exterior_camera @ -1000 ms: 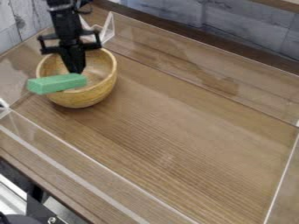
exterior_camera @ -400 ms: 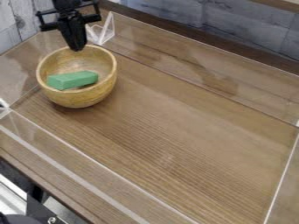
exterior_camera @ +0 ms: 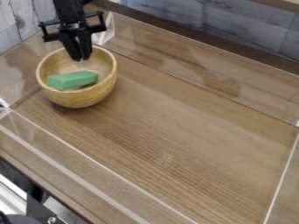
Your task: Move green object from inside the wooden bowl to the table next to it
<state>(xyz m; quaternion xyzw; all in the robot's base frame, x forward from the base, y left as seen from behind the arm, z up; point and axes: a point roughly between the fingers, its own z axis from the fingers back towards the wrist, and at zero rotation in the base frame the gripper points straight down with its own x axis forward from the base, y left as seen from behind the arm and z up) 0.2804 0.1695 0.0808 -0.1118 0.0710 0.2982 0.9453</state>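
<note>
Arm pose: one black arm comes down from the top edge of the view, near the worktop's far left corner, and points steeply downward, leaning only a little.
Claw: the claw (exterior_camera: 79, 54) hangs over the far rim of the bowl, with its tips just above the bowl's inside.
Claw state: the two fingers (exterior_camera: 73, 45) stand close together with only a thin slit showing between them, so the opening is narrow; nothing is held in it.
Green block: the green block (exterior_camera: 72, 80) lies inside the bowl, on the near left part of the pale inside, tilted so that its long side runs roughly left to right. It is apart from the claw.
Bowl: the wooden bowl (exterior_camera: 103, 85) stands upright on the worktop near the far left corner, close to the left wall.
Worktop: the brown wood-grain worktop (exterior_camera: 176, 131) has low clear walls (exterior_camera: 285, 188) along its edges.
Count, arms: one.
Count, claws: one.
Count, bowls: one.
Count, green blocks: one.
Writing: no brand, label or lettering can be read on the arm, the bowl, the block or the worktop.
Background: a grey plank-patterned wall (exterior_camera: 233, 22) runs behind the far edge of the worktop.
</note>
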